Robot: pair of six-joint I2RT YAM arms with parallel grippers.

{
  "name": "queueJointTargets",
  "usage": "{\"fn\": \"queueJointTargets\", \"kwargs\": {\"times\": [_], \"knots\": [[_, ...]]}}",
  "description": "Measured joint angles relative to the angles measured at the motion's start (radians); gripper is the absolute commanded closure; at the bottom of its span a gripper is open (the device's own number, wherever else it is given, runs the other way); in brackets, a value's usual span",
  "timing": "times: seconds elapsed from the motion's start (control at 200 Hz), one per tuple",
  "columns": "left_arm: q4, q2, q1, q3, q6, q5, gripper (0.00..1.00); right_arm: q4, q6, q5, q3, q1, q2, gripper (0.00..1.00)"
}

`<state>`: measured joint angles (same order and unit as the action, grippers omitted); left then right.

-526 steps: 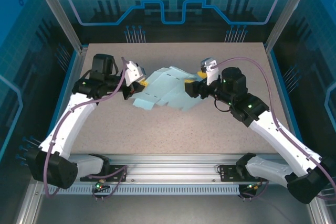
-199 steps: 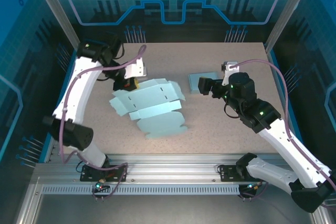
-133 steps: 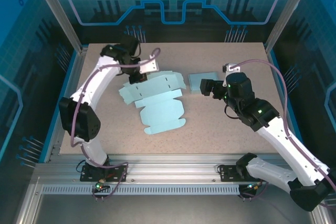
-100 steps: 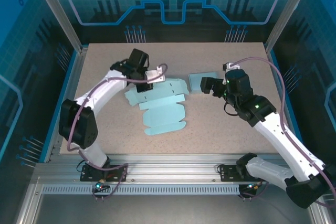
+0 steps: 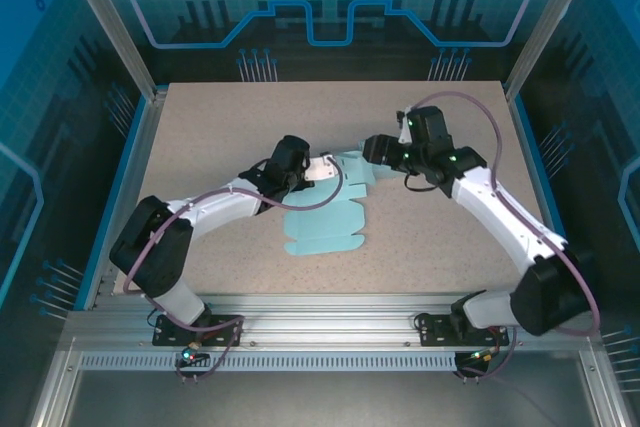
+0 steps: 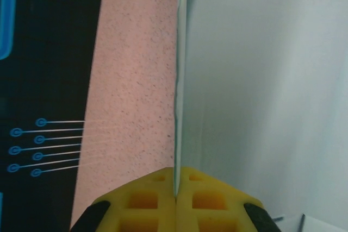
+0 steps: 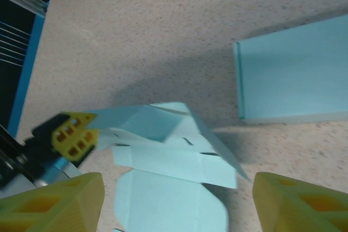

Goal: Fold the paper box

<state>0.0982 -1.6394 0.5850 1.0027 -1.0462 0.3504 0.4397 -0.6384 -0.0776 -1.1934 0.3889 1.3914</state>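
The paper box [image 5: 325,215] is a light blue flat cut-out lying mid-table, its far flaps raised. My left gripper [image 5: 320,171] is shut on the edge of one raised flap [image 6: 261,80], and the sheet runs straight out from between the yellow fingertips [image 6: 157,199]. From the right wrist the cut-out [image 7: 168,177] lies below with its far panels tented up, and the left gripper's yellow fingers [image 7: 73,134] hold its left corner. My right gripper [image 5: 373,152] hovers open at the cut-out's far right corner, its fingers [image 7: 54,202] wide apart with nothing between them.
A second light blue box [image 7: 296,77], folded shut, lies on the speckled tabletop [image 5: 200,127] just right of the cut-out. Blue-edged rails and frame posts [image 5: 120,47] border the table. The left forearm [image 5: 215,207] lies low across the left half.
The left arm has swung from the back left to the centre, carrying the cut-out's flap rightward. The right gripper has moved down to the cut-out's corner.
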Motion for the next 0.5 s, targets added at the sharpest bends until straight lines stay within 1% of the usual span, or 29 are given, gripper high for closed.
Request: {"fn": "queueJointTargets", "kwargs": {"times": [0.075, 0.17, 0.235, 0.41, 0.5], "knots": [[0.07, -0.018, 0.008, -0.015, -0.019, 0.039, 1.0, -0.008, -0.014, -0.034, -0.066, 0.0, 0.072, 0.35], [0.135, -0.034, 0.012, -0.031, -0.038, 0.074, 1.0, -0.023, -0.026, -0.066, -0.131, 0.005, 0.154, 0.42], [0.165, -0.035, 0.013, -0.042, -0.052, 0.09, 1.0, -0.023, -0.037, -0.077, -0.165, 0.013, 0.201, 0.45], [0.239, -0.037, 0.018, -0.062, -0.072, 0.116, 1.0, -0.021, -0.047, -0.092, -0.241, 0.043, 0.304, 0.46], [0.278, -0.042, 0.022, -0.074, -0.085, 0.126, 1.0, -0.021, -0.056, -0.101, -0.26, 0.05, 0.345, 0.48]]}}
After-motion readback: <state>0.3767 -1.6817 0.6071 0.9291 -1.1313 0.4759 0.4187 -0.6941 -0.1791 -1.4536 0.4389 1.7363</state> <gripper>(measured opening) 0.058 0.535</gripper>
